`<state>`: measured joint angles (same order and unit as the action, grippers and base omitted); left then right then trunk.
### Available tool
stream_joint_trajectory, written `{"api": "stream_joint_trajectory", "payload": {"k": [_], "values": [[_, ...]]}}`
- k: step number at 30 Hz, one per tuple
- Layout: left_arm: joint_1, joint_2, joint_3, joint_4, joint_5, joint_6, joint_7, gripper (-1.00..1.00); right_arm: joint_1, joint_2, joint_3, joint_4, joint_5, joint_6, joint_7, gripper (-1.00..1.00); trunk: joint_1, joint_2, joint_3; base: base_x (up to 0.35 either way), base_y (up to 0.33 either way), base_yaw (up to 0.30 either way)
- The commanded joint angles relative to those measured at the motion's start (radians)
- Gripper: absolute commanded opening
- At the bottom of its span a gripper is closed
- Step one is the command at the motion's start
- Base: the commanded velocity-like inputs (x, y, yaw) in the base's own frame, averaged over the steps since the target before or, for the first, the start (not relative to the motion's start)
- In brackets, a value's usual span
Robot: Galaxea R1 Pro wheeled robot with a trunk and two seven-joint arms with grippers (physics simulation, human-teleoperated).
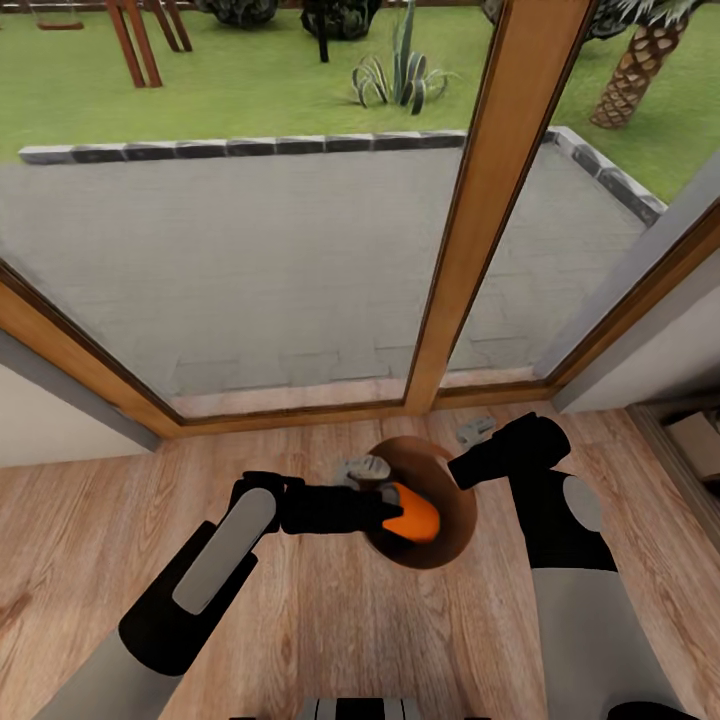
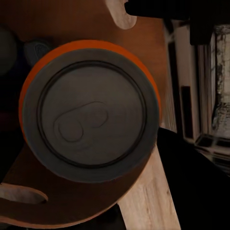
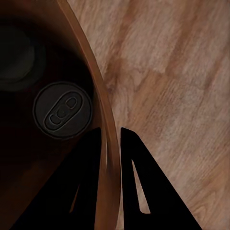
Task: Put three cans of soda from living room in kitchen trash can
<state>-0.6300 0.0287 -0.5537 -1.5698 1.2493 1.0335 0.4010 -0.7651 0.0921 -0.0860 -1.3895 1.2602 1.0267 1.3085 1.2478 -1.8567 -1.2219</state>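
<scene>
1. Bin (image 1: 455, 545) stands on the wood floor by the glass doors. Right claw (image 3: 111, 139) pinches its rim, one finger inside, one outside.
2. Left claw (image 1: 385, 505) holds the orange can (image 1: 412, 517) over the bin mouth, not released.
3. Inside the bin, one can (image 3: 62, 110) upright, top up; a second round shape next to it, too dark to confirm.
4. Orange can: long axis roughly horizontal, silvery top (image 2: 91, 115) facing the wrist camera.
5. Judgement: last can, drop pending.

Light wood plank floor (image 1: 330, 620), the tash can (image 1: 455, 540) upright on it.
</scene>
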Motion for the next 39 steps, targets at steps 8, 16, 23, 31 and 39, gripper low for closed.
{"api": "stream_joint_trajectory", "payload": {"k": [8,16,23,31,39], "values": [[0.000,-0.002,0.001,0.048,-0.071,0.014,0.056,1.00,0.000,0.001,0.003,0.000,-0.030,0.021,0.061,-1.00,0.000,0.000,0.000,0.000,0.000,0.000],[0.000,-0.003,0.001,0.048,-0.071,0.014,0.059,1.00,0.000,0.000,0.003,0.000,-0.030,0.021,0.061,-1.00,0.000,0.000,0.000,0.000,0.000,0.000],[0.002,0.001,0.001,0.033,-0.070,0.014,0.054,1.00,0.000,0.000,0.002,0.000,-0.030,0.021,0.061,-1.00,0.000,0.000,0.000,0.000,0.000,0.000],[0.011,0.028,0.000,-0.023,-0.048,0.014,0.041,1.00,-0.001,-0.003,-0.003,0.004,-0.029,0.021,0.061,-1.00,0.000,0.000,0.000,0.000,0.000,0.000],[0.005,0.144,0.009,-0.028,0.092,0.014,-0.001,1.00,-0.002,-0.010,-0.009,0.018,-0.030,0.021,0.058,-1.00,0.000,0.000,0.000,0.000,0.000,0.000]]}}
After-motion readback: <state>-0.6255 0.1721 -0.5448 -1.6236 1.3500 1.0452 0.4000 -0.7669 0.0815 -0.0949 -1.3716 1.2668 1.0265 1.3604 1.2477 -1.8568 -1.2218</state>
